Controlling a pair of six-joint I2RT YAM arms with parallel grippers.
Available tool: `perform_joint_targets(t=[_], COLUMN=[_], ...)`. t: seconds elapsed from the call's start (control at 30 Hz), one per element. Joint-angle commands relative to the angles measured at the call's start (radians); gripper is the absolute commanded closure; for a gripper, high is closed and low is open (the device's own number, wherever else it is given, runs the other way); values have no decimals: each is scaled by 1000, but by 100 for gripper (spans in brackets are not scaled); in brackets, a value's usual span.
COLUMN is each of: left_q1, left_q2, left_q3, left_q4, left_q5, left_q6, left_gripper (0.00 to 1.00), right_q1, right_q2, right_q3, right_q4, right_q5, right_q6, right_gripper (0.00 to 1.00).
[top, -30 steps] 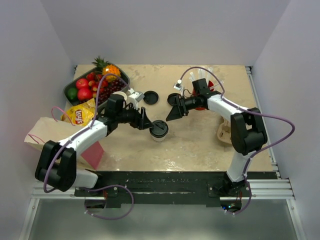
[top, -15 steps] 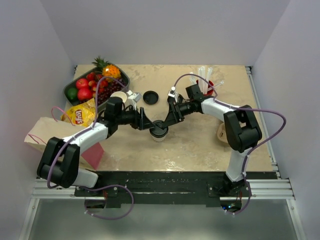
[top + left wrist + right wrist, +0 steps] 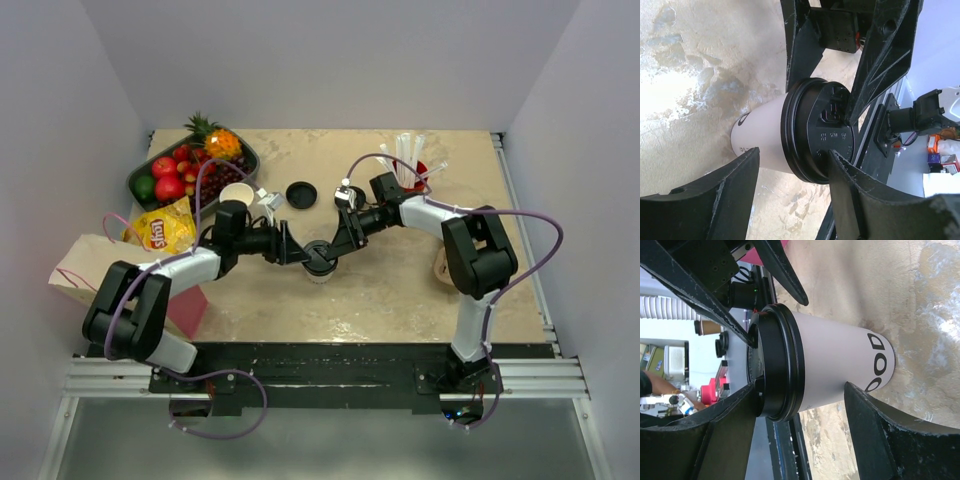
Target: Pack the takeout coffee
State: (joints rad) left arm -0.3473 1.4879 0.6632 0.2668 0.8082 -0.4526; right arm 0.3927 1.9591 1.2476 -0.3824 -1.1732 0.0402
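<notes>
Takeout coffee (image 3: 835, 365) upright, lid (image 3: 820, 132) uppermost, between spread left pincer (image 3: 299, 255) and spread right pincer (image 3: 338, 250)

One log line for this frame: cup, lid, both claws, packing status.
white paper cup: upright | round black plastic lid: on cup | left claw: open, at cup | right claw: open, at cup | packed: no

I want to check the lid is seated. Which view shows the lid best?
Left wrist: the lid shows most of its top and rim, sitting on the cup. Right wrist shows it edge-on, rim only. The top view shows it small and partly hidden.
</notes>
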Motion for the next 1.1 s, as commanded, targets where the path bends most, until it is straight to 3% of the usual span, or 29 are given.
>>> perform_joint_targets(t=[0.0,0.2,0.47,0.7,1.07], left_q1=[22,34,34,36,85], left_q2=[63,123,140,109,202], left_q3=[-76,-45,10,47,41], left_q4=[-23,-26,15,146,376], left_q5=[-63,-66,32,115,172], left_q6=[66,77,68,-78,-297], left_gripper=[41,41,42,40,41], right_q1=[5,6,6,12,26], right_q2=[46,76,89,75,78], right_q3=[9,-23,-11,51,84], right_q4=[-19,46,67,7,-67], right_q5=[78,122,87,58,12], right_q6=[-65,0,26,-34,-123], right_gripper=[31,34,36,35,36])
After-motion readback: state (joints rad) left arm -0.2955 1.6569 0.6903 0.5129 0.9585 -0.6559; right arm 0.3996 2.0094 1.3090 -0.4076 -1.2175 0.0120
